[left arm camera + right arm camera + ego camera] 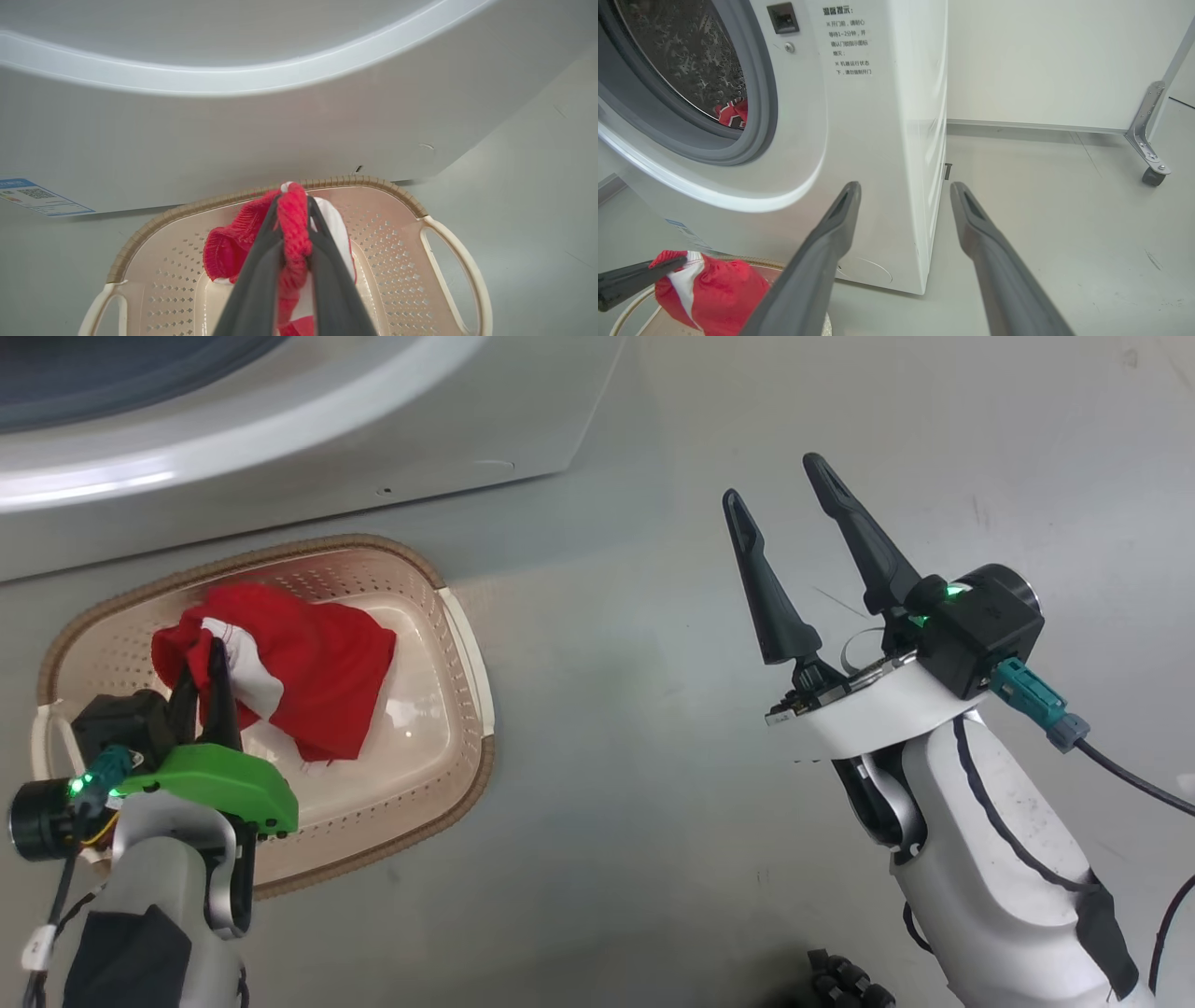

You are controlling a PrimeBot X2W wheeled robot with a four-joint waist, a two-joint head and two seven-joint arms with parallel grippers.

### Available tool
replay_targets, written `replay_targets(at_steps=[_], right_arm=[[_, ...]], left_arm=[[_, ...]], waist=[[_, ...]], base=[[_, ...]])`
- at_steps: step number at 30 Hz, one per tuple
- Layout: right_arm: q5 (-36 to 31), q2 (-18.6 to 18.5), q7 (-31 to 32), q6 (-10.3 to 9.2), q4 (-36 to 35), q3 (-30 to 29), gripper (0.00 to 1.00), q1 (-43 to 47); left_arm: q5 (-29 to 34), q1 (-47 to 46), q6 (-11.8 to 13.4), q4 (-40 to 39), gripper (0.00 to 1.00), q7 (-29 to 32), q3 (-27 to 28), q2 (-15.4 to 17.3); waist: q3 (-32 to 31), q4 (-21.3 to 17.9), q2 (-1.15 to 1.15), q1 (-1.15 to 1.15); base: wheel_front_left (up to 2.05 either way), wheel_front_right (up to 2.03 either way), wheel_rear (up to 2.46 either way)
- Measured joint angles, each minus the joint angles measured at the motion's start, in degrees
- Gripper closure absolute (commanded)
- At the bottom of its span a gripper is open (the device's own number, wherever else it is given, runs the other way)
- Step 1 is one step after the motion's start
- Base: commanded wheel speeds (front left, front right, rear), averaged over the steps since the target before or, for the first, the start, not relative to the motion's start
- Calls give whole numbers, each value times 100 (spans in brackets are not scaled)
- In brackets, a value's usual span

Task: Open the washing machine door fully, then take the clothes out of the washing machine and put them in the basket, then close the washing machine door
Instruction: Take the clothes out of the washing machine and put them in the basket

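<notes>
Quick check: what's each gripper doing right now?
Left gripper: shut on a red garment over the basket.
Right gripper: open, holding nothing.

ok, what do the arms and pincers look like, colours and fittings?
The left pincer and right pincer each have two long, dark grey, tapering fingers. The left wrist cover is bright green, the right wrist cover white. Each wrist carries a black camera with a green light and a teal plug. The forearms are white with black trim.

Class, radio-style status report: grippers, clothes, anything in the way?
Left gripper shut on red garment over basket. Right gripper open, empty. Second red garment in drum. No obstruction seen.
</notes>
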Motion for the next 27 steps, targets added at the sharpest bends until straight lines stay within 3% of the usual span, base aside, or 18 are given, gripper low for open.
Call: replay_targets(at_steps=[8,20,21,22,23,24,27], right_arm=[[45,1,0,-15,-42,26,0,-264],[47,2,0,-46,-10,51,0,-361],[48,2,0,-46,-5,51,0,-364],[52,2,0,-47,0,54,0,-373],[53,2,0,-47,2,56,0,-385],[53,2,0,-47,7,56,0,-398],[52,1,0,-49,59,38,0,-437]], left_arm=[[-25,-520,-148,832,100,221,7,97],[-198,-951,-302,1700,100,268,29,110],[-213,-992,-330,1751,93,268,33,110],[-222,-1023,-344,1791,69,261,36,110],[-225,-1057,-345,1857,41,261,36,110],[-227,-1088,-353,1922,0,260,40,110],[-236,-1142,-398,2103,0,204,40,87]], waist=[[572,-77,0,0],[848,-122,0,0],[851,-121,0,0],[852,-120,0,0],[852,-119,0,0],[849,-118,0,0],[810,-104,0,0]], base=[[0,0,0],[0,0,0],[0,0,0],[0,0,0],[0,0,0],[0,0,0],[0,0,0]])
